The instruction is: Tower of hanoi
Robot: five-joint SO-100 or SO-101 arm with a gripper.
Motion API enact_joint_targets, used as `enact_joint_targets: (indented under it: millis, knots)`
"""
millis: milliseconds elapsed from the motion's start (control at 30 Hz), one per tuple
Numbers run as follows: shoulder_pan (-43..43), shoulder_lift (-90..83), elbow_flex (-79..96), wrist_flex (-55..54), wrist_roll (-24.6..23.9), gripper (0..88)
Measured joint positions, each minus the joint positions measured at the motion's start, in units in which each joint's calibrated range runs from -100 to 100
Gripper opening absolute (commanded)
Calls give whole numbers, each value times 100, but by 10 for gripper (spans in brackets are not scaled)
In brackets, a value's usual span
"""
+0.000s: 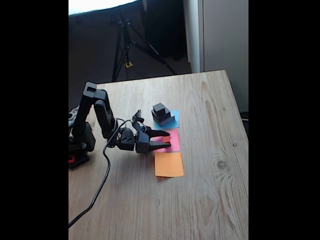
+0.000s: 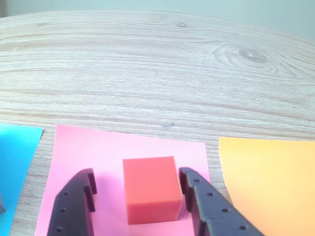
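gripper (image 2: 138, 196) spread around the tiny red cube (image 2: 150, 189) on the pink paper square (image 2: 88, 150).
the cube looks light, rigid and smooth-sided; its two flat side faces suit the fingers, neither visibly touching. the black stack (image 1: 161, 114) sits on the blue square (image 1: 173, 120), the orange square (image 1: 168, 164) alongside on the desk (image 1: 210, 200); nothing blocks.
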Motion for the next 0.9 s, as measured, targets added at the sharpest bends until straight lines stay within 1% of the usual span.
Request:
enact_joint_targets:
  millis: [567, 900]
  knots:
    - [-41, 0, -17, 32, 0, 61]
    - [-41, -9, -26, 184, 0, 31]
